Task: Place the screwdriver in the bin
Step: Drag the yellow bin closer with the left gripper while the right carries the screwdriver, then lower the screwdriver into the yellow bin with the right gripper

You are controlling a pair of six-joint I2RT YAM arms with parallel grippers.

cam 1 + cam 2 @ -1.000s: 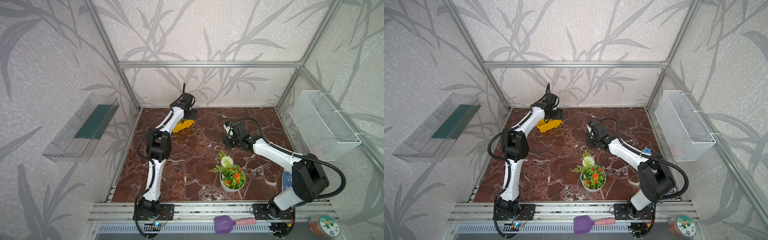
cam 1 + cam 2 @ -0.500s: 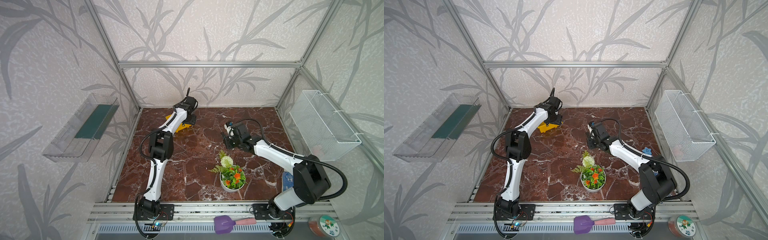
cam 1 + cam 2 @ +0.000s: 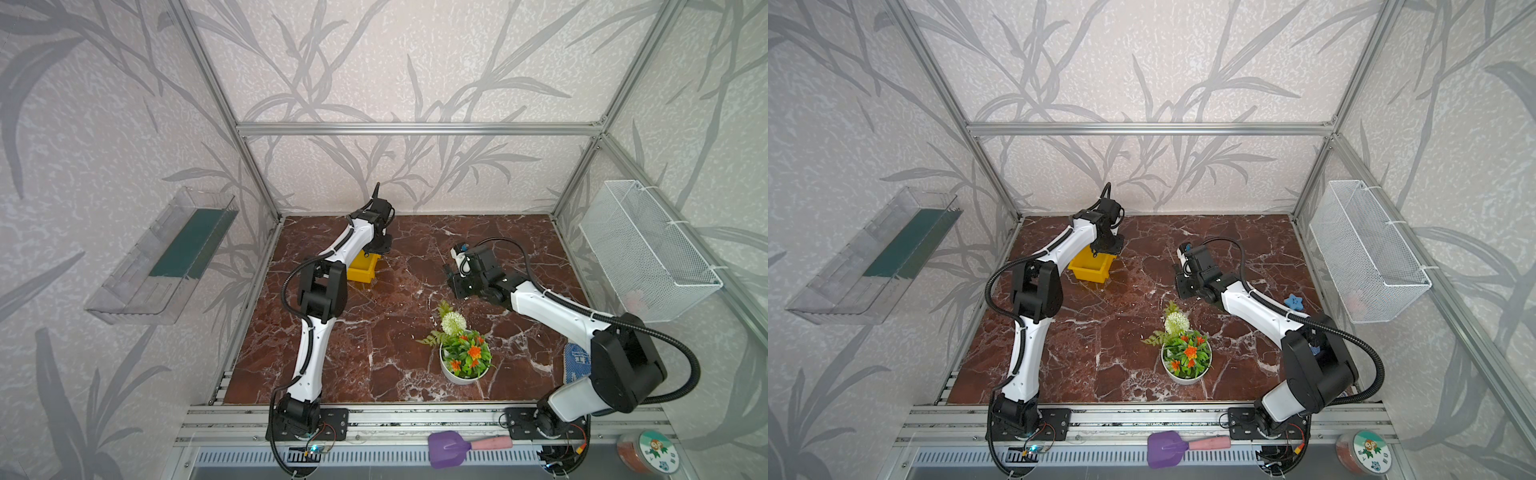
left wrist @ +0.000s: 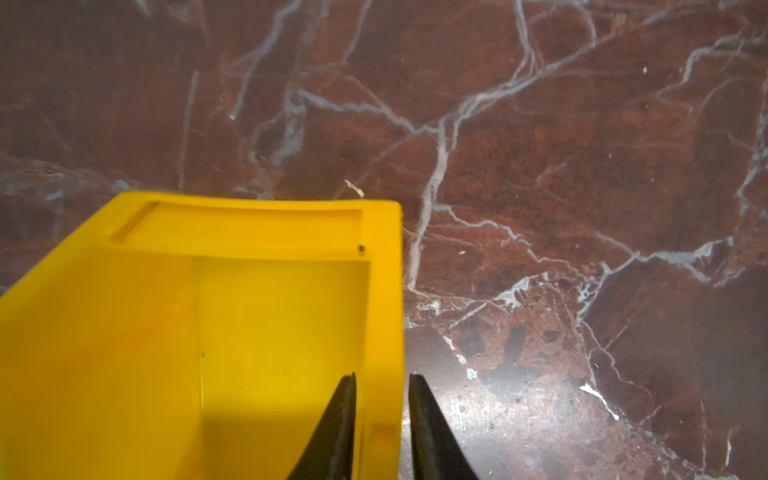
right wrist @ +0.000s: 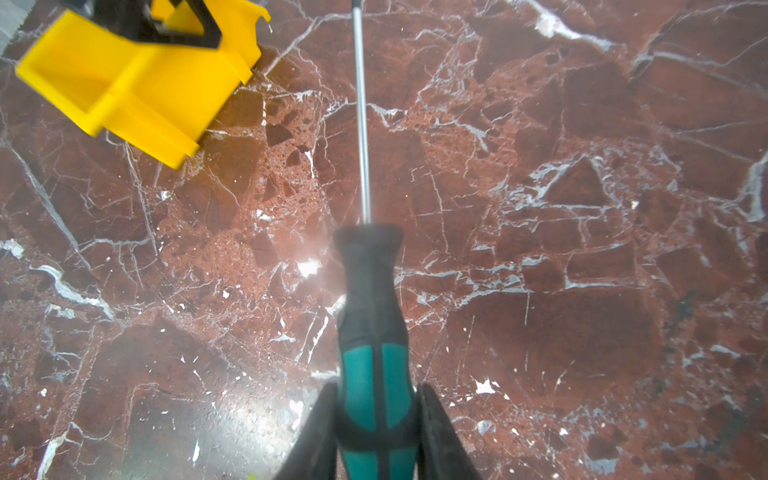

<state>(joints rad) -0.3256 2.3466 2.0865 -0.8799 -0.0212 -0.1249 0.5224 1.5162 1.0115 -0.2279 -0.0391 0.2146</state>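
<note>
The bin [image 4: 270, 224] is smooth yellow plastic, boxy, and stands on the veined red-brown marble worktop [image 4: 582, 166]; the screwdriver [image 5: 370, 291], with a thin steel shaft and a black-and-teal handle, is clamped by its handle in the right gripper [image 5: 374, 386], above the worktop and well apart from the bin; the left gripper [image 4: 382, 376], wider a second ago, is now pinched on one bin wall; both top views hide this grip under the arm, while the left wrist view shows it clearly.
</note>
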